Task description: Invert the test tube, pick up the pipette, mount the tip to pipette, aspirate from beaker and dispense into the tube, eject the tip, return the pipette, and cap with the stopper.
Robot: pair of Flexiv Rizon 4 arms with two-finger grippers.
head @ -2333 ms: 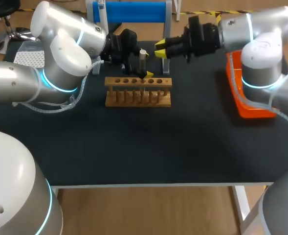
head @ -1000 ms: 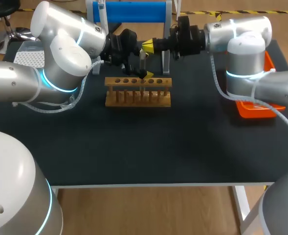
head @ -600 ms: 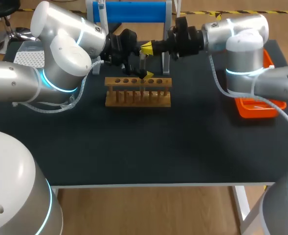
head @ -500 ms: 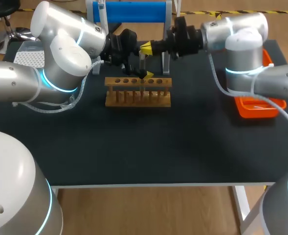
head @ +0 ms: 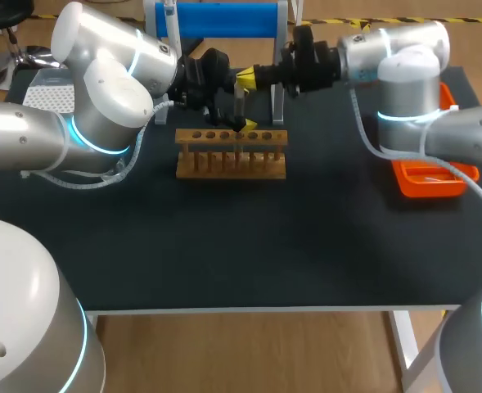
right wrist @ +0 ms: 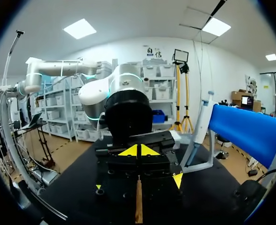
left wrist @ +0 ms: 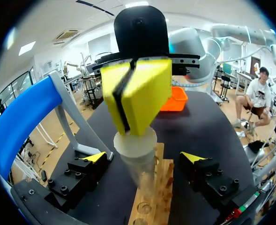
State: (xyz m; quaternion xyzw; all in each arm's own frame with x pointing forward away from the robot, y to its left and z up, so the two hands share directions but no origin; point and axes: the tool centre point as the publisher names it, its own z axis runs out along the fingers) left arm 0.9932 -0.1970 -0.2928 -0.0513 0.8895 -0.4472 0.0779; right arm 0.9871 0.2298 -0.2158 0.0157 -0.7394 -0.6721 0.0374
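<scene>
A clear test tube (head: pixel 239 100) (left wrist: pixel 141 171) stands upright in the wooden rack (head: pixel 231 153) (left wrist: pixel 163 187), with a white stopper (left wrist: pixel 135 143) on its top. My left gripper (head: pixel 240 120) (left wrist: pixel 144 158) is open around the tube, one finger on each side and neither touching it. My right gripper (head: pixel 247 79) (left wrist: pixel 134 101) (right wrist: pixel 138 150) is shut, and its yellow tips are beside the stopper. The white pipette (head: pixel 168 15) (right wrist: pixel 202 121) hangs on the blue stand (head: pixel 216 18) (right wrist: pixel 243 129) behind the rack. No beaker shows; a white tip box stands at the table's back left.
An orange tray (head: pixel 425 182) (left wrist: pixel 173 98) sits at the table's right side under my right arm. The black tabletop (head: pixel 241 246) in front of the rack is bare. The stand's grey legs (head: pixel 278 102) rise just behind the rack.
My right gripper has come in leftward from beside the stand and now sits beside the tube's top; in the last half second it has barely shifted. My left arm has stayed still.
</scene>
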